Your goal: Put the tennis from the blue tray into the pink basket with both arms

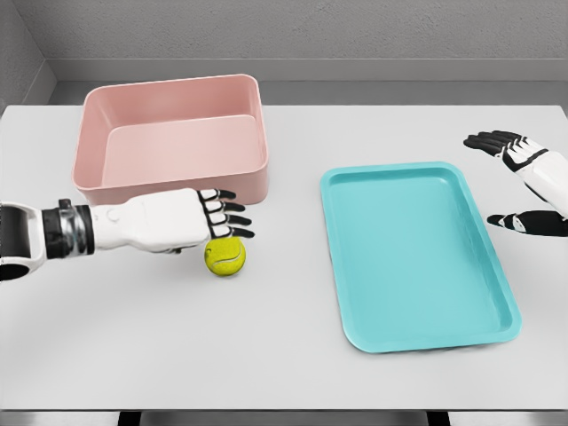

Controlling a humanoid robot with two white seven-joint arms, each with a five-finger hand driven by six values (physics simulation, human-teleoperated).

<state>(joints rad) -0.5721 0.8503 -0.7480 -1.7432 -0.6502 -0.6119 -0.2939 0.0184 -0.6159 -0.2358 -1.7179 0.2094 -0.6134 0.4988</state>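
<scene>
A white table [293, 355] fills most of the head view, running from the near edge back to a grey wall. On its right half lies the blue tray [417, 257], flat and slightly skewed, its long side running near to far; nothing sits inside it. At the far left stands the pink basket [173, 142], a deep rectangular tub with rounded corners, its inside bare.

The left arm reaches in from the left edge, low over the table, and ends in the left hand [182, 222] just in front of the basket's near wall. Its fingers [226, 213] are stretched out toward the right, slightly spread, gripping nothing. The right hand [524, 182] hangs beyond the tray's far right corner, fingers apart and loose; its lower part is cut by the frame edge, so the thumb's pose is hard to judge.

The tennis ball [225, 256] rests on the table, outside the tray, near the basket's near right corner, right under the left fingertips and seemingly touching them.
</scene>
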